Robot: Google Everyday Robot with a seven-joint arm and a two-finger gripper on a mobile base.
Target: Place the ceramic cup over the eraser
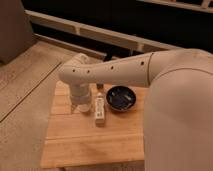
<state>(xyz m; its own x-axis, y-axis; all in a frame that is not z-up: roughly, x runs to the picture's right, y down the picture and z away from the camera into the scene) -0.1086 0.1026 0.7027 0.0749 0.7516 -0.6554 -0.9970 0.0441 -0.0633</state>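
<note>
A long white eraser (100,110) lies flat on the wooden table (75,145), its length running front to back. My white arm reaches in from the right and bends down over the table's back left part. The gripper (80,106) hangs there well above the wood, directly left of the eraser. The ceramic cup does not show apart from the gripper. It may be hidden under the wrist.
A wide dark bowl (122,97) stands right of the eraser, close to it. A small dark item (100,86) sits just behind the eraser. The arm's bulky upper part (180,110) covers the table's right side. Grey floor lies to the left, a dark rail behind.
</note>
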